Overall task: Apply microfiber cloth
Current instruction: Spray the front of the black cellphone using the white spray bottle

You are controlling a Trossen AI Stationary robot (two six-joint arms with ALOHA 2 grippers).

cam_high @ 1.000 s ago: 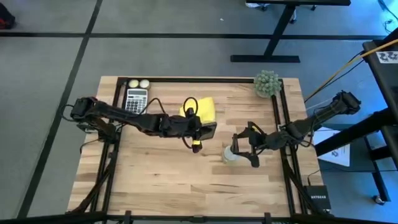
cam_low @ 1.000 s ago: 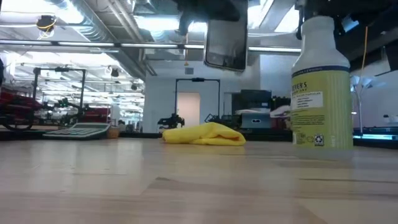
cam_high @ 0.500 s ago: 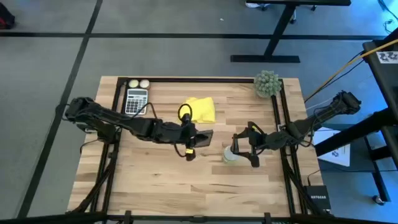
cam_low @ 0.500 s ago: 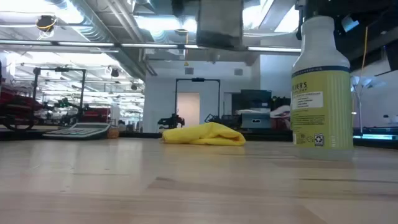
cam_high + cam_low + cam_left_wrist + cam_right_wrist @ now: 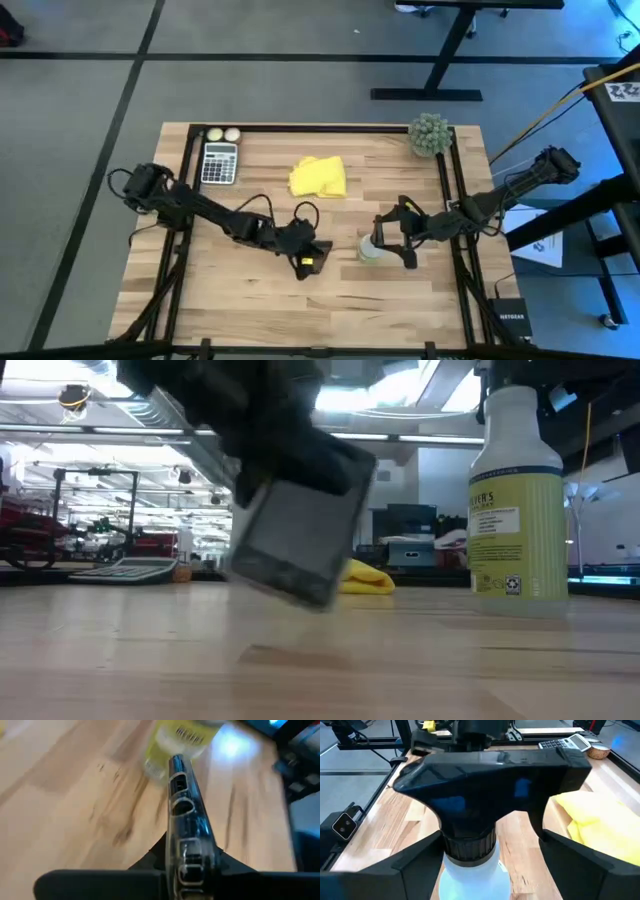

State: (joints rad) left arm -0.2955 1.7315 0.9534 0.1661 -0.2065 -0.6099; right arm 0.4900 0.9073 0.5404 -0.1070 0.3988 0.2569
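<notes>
The yellow microfiber cloth lies crumpled on the table's far middle. In the low view its end shows behind a black smartphone. My left gripper is shut on that smartphone near the table's middle, on the near side of the cloth. A spray bottle stands upright to its right. My right gripper is open, with one finger on either side of the bottle's neck; whether they touch it, I cannot tell. My left gripper pinches the smartphone's two flat faces between its two fingers, at the end nearest the wrist. The phone sticks out past the fingers edge-on. It hangs tilted below the gripper, its lowest corner just above the tabletop.
A calculator and two small round pots sit at the far left. A small green plant stands at the far right corner. Bare wood lies along the table's near edge.
My left gripper has carried the smartphone from beside the cloth toward the table's near edge and down. The phone, high up before, now hangs low and tilted. The cloth, the bottle and my right gripper have stayed in place.
</notes>
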